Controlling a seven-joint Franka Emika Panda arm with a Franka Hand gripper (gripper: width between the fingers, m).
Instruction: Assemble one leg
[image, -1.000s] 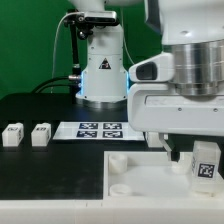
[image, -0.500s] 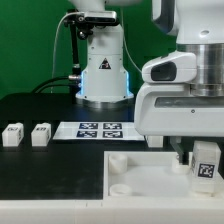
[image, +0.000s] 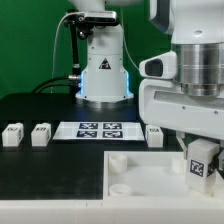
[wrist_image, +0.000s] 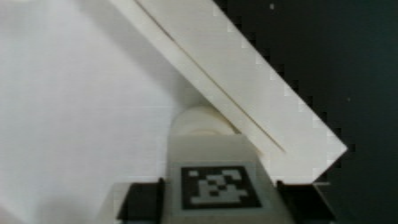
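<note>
Exterior view: the robot arm's bulky white wrist fills the right side of the frame. Below it the two-finger gripper (image: 199, 150) is clenched on a small stubby white plastic leg (image: 201, 163), which carries a black-and-white square tag on its face. The leg sits tilted at lower right, over the right-hand part of the large flat white panel (image: 150, 188).

That panel lies across the bottom of the frame on the black table (image: 45, 170). A raised round corner socket (image: 120, 160) shows near its left end, well apart from the held leg.

Behind the panel, three more white tagged blocks stand on the table. Two (image: 12, 134) (image: 40, 133) are side by side at the exterior view's left. The third (image: 155, 133) stands just beyond the panel's far edge, close to the arm.

Between them lies the marker board (image: 100, 129), a thin white strip printed with square tags. Farther back is the white robot base (image: 100, 70), which bears a small triangular sign too small to read, and behind it a green backdrop (image: 30, 40).

In the wrist view, the leg (wrist_image: 217, 185) shows its tag plainly, a blocky pattern with no readable letters. Dark fingers (wrist_image: 139, 200) press it on both sides. Under it is the panel (wrist_image: 71, 100), its thick edge running diagonally against the table (wrist_image: 338, 50).
</note>
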